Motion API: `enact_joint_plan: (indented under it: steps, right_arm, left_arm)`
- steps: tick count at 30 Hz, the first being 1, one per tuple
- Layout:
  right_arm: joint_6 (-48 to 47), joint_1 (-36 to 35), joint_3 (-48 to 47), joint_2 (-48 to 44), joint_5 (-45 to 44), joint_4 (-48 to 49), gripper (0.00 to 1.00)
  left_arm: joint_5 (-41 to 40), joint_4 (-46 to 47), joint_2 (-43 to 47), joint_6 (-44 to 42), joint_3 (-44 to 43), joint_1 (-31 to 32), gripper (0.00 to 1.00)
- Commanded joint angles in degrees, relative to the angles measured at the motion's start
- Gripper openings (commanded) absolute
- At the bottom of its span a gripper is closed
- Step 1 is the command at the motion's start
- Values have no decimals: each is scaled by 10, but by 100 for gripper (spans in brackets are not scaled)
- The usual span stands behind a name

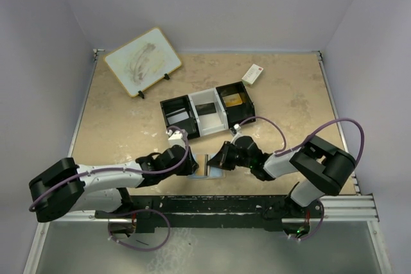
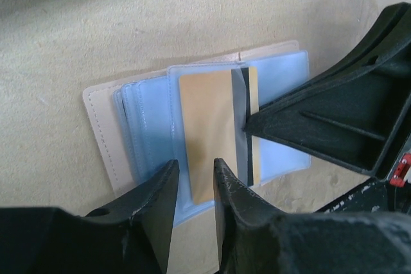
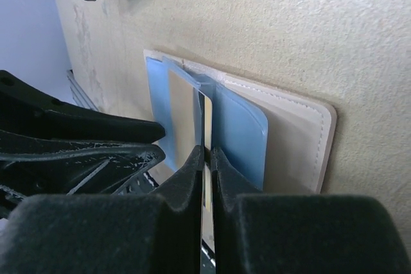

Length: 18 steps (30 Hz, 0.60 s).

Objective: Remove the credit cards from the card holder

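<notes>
Your right wrist view shows the right gripper point(image 3: 207, 153) clamped on the one card point(image 3: 207, 120) by its edge, while the left gripper point(image 2: 194, 170), jaws apart, hovers over the single open card holder point(image 2: 103, 126) lying on the worktop point(image 2: 128, 24).

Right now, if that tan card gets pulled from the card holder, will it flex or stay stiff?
Probably stiff: the tan card looks flat and straight-edged where the right gripper pinches it. It is thin, so likely light. Since it is still tucked into the card holder, pulling may drag the holder along.
</notes>
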<state>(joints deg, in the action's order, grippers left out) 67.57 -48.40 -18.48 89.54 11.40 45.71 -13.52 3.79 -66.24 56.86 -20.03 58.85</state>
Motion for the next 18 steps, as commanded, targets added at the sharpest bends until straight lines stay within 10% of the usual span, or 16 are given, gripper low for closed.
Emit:
enact_joint_plan:
  steps: [1,18]
  right_arm:
    - [4,2,13,-13,-11,7,6]
    - [-1,37,40,-53,8,-3,7]
  left_arm:
    - [-74,-113,-66,-19,-37,8,28]
    - [-179,-220,-170,-3,-124,81,23]
